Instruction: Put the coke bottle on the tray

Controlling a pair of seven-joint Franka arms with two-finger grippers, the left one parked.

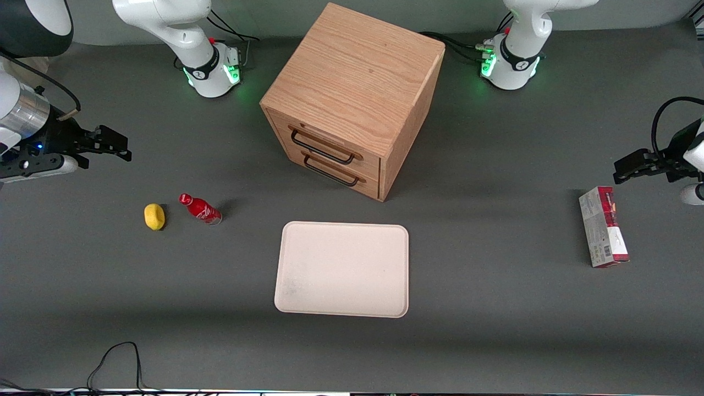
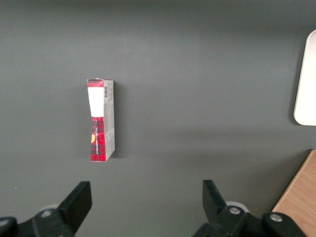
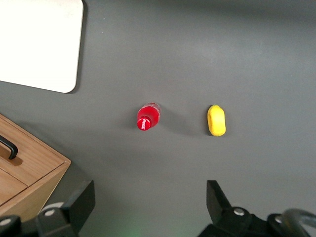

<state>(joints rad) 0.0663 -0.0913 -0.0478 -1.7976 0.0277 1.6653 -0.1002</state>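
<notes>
The coke bottle (image 1: 201, 209), small and red with a red cap, stands on the grey table beside a lemon; the right wrist view shows it from above (image 3: 148, 117). The cream-white tray (image 1: 342, 268) lies flat and empty in front of the wooden cabinet, nearer the front camera; one rounded corner of it shows in the right wrist view (image 3: 34, 44). My right gripper (image 1: 118, 147) hangs open and empty above the table at the working arm's end, farther from the front camera than the bottle and apart from it. Its fingers (image 3: 81, 200) stand wide apart.
A yellow lemon (image 1: 154, 216) lies close beside the bottle, also seen in the right wrist view (image 3: 216, 120). A wooden two-drawer cabinet (image 1: 352, 99) stands mid-table. A red-and-grey carton (image 1: 603, 226) lies toward the parked arm's end. Cables (image 1: 115, 363) lie at the front edge.
</notes>
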